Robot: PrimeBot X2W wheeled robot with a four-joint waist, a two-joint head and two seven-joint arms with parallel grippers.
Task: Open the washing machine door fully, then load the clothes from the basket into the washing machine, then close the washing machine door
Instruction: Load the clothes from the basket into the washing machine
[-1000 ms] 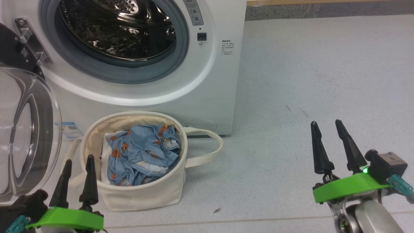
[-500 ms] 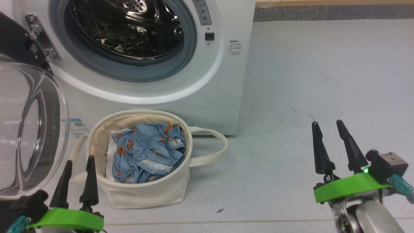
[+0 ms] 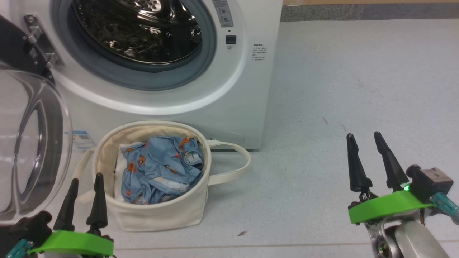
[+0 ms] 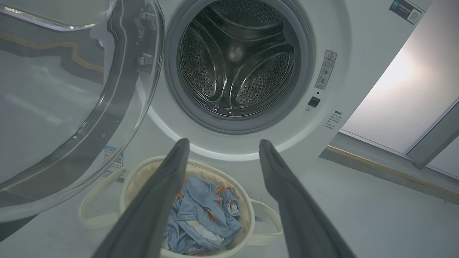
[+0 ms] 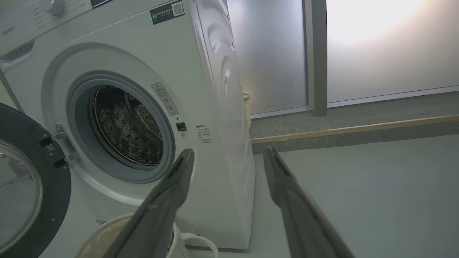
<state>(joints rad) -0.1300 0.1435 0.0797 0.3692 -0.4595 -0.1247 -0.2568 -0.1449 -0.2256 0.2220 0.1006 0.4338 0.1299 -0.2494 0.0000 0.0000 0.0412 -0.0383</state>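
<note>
Head view: the clothes [image 3: 159, 170] lie crumpled in a loose heap with no clear long axis, low in the basket [image 3: 161, 215] and partly over a white bundle [image 3: 118, 175] against its left wall. The basket stands upright on the floor [image 3: 340, 89], mouth up, its loop handles [image 3: 247, 159] sticking out to left and right. It sits just in front of the washing machine [image 3: 236, 107], below the round opening where the perforated drum [image 3: 143, 28] faces outward. The washing machine door [image 3: 36, 150] is swung open on its hinge at the left of the opening, and its clear glass bowl bulges toward the basket.

The left fingers [image 3: 97, 208] stand spread and empty, tips pointing up the view, just beside the basket's near left wall; whether they touch it cannot be told. In the left wrist view the clothes lie below and between these fingers. The right fingers [image 3: 355, 168], also spread and holding nothing, hang over bare floor well apart from the basket, to its right.
</note>
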